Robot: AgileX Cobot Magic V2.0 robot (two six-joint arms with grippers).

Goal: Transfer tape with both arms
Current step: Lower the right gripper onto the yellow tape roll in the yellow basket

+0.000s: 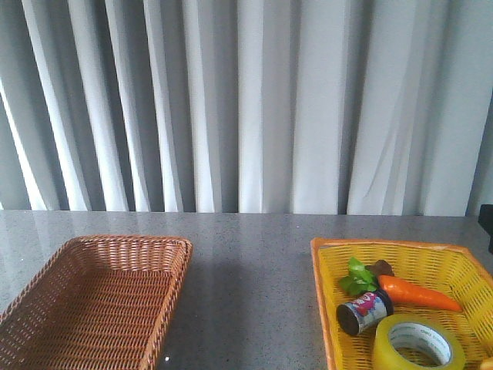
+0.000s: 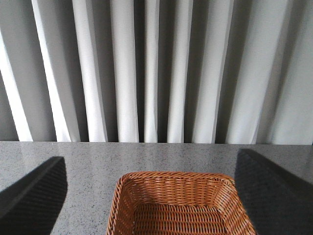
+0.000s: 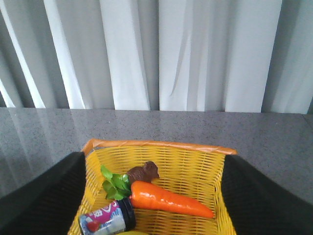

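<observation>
1. Front view: tape [image 1: 418, 344] lies flat in yellow basket [image 1: 327, 293], near corner, beside can [image 1: 364, 312] and carrot [image 1: 418, 294].
2. Right gripper [image 3: 151, 230] spread wide, above that basket.
3. Left gripper [image 2: 156, 230] spread wide over brown basket [image 2: 122, 196].

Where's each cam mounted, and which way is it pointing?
Front: faces forward over the table; brown basket, yellow basket, tape; no arms.
Left wrist: over the brown basket, curtain-facing; open left tool.
Right wrist: over the yellow basket; open right tool.
Front and right share the carrot.
</observation>
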